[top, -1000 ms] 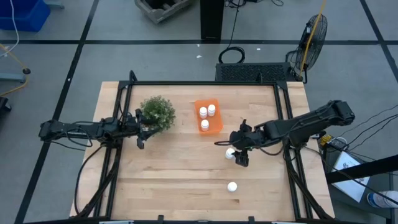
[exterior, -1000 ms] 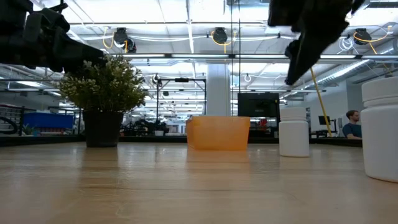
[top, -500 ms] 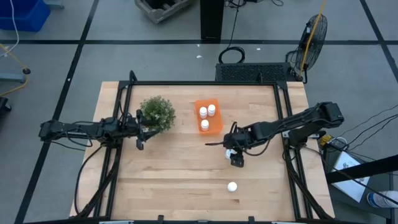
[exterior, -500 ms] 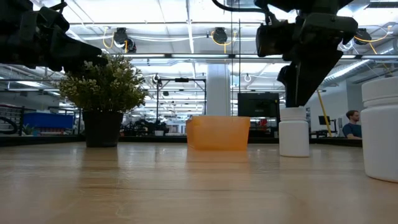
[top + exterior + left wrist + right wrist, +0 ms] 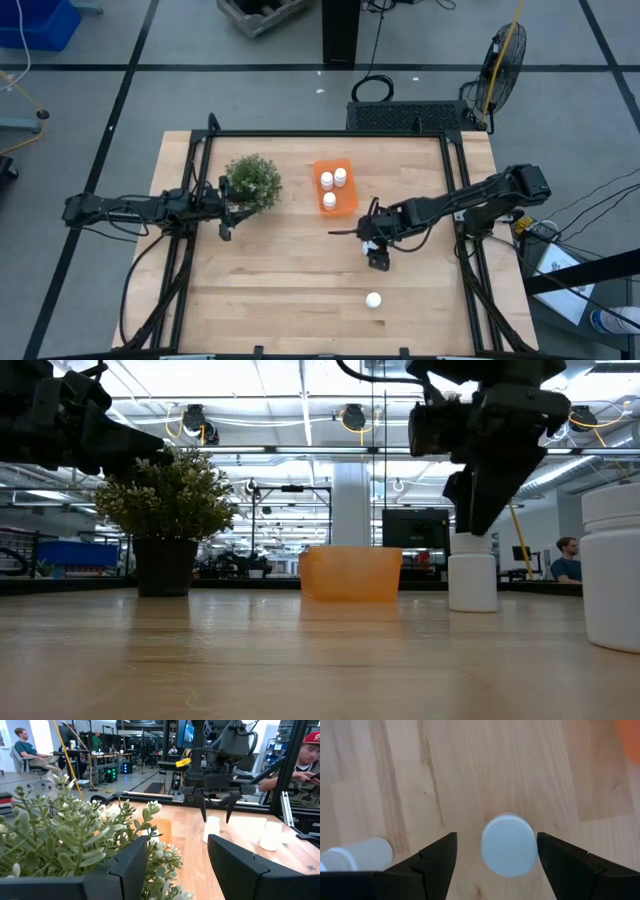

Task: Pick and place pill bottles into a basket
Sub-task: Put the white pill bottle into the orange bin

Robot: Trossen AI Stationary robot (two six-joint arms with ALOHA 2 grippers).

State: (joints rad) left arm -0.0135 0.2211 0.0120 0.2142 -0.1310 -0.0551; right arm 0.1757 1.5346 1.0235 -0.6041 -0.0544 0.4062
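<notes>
The orange basket (image 5: pixel 335 187) sits at mid-table with three white pill bottles standing in it. One pill bottle (image 5: pixel 509 845) stands upright on the table under my right gripper (image 5: pixel 372 246). The gripper is open, and its fingers (image 5: pixel 427 865) stand on either side of and just above the white cap; the low view (image 5: pixel 473 572) and the left wrist view (image 5: pixel 211 829) show this too. Another bottle (image 5: pixel 373 299) stands nearer the table's near edge. My left gripper (image 5: pixel 177 842) is open and empty beside the green plant (image 5: pixel 254 182).
The potted plant stands left of the basket, close in front of my left gripper. A black frame (image 5: pixel 330 134) runs along the table's far and side edges. People sit beyond the table (image 5: pixel 305 765). Bare wood lies between the bottles and the basket.
My right gripper has gone toward the table's left and down, from beside the standing bottle to right over it, and has stayed open. The bottle has not moved.
</notes>
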